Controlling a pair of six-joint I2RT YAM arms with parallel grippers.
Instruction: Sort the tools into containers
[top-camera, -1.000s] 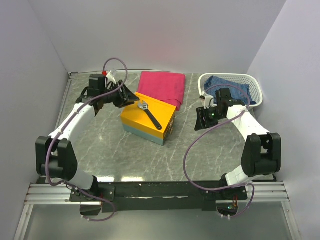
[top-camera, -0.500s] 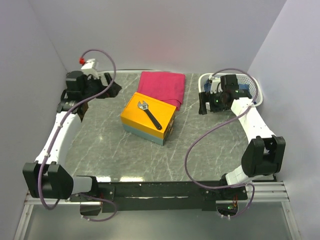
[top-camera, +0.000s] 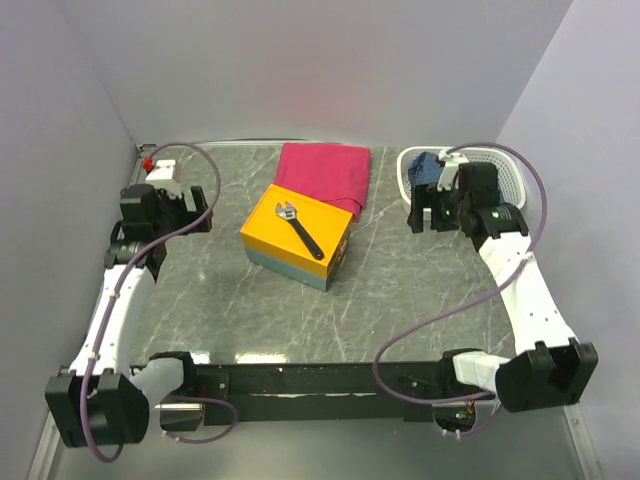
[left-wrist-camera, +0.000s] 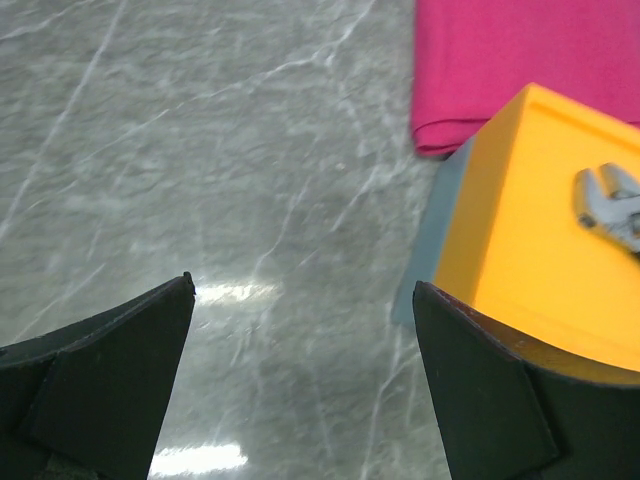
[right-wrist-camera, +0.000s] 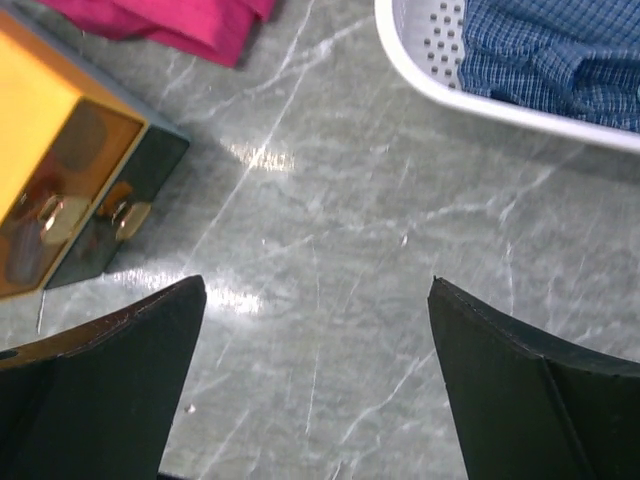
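A dark adjustable wrench (top-camera: 298, 228) lies on the orange-yellow top of the box (top-camera: 275, 240) in the middle of the table. Its head shows in the left wrist view (left-wrist-camera: 610, 205), on the box top (left-wrist-camera: 530, 260). The white slotted basket (top-camera: 512, 182) stands at the back right. My left gripper (top-camera: 200, 221) is open and empty, left of the box, over bare table (left-wrist-camera: 305, 300). My right gripper (top-camera: 419, 215) is open and empty between box and basket (right-wrist-camera: 318, 290). Blurred shapes show through the box's clear side panel (right-wrist-camera: 70, 215). No other tools are in view.
A pink folded cloth (top-camera: 325, 172) lies behind the box. A blue cloth (top-camera: 428, 168) lies in the basket, also in the right wrist view (right-wrist-camera: 550, 50). Grey walls close in the table on three sides.
Both arms have drawn back from the box: the left swung out to the left and nearer, the right moved right towards the basket. The wrench stays on the box top.
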